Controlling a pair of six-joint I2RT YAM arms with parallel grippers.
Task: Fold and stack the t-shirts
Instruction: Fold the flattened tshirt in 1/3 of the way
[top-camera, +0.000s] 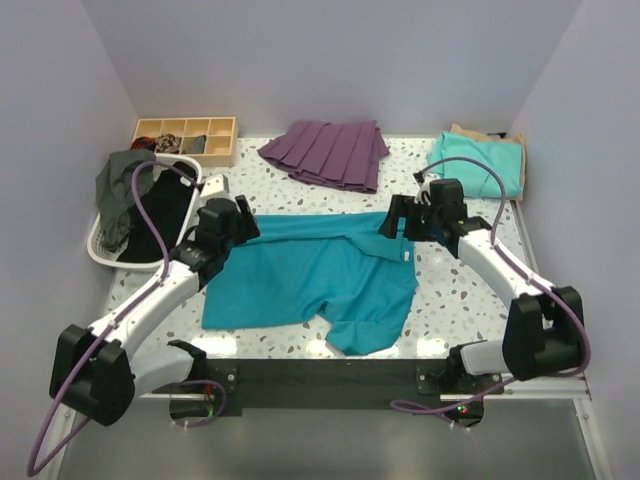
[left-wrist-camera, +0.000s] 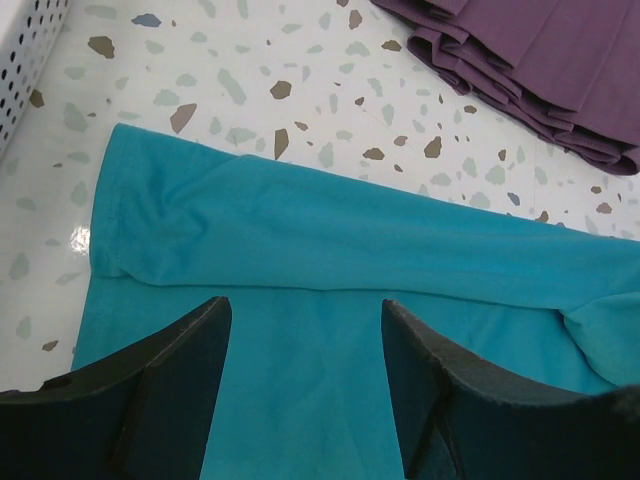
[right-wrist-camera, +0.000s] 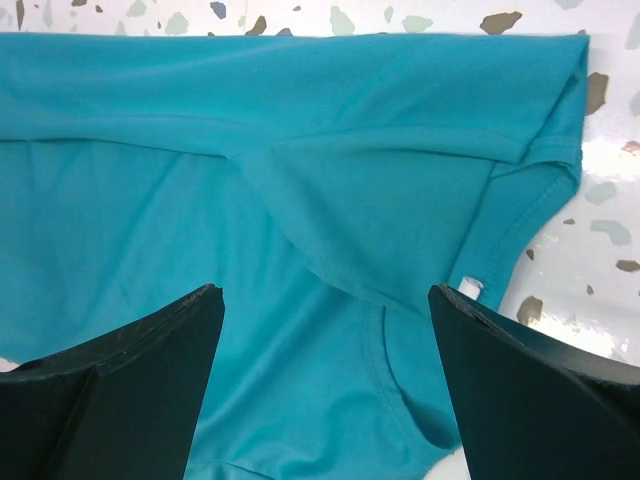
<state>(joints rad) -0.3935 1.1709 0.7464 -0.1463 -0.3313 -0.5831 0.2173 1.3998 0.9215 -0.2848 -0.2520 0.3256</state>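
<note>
Pleated purple skirt far, white perforated basket left of the soft teal t-shirt; left gripper partly open and right gripper wide open, both empty.

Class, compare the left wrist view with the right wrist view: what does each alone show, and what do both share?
Only the left wrist view: the purple pleated garment and a corner of the white basket. Only the right wrist view: a small white tag on the teal t-shirt. Both: that t-shirt on the speckled table, with the left gripper and right gripper open above it.
</note>
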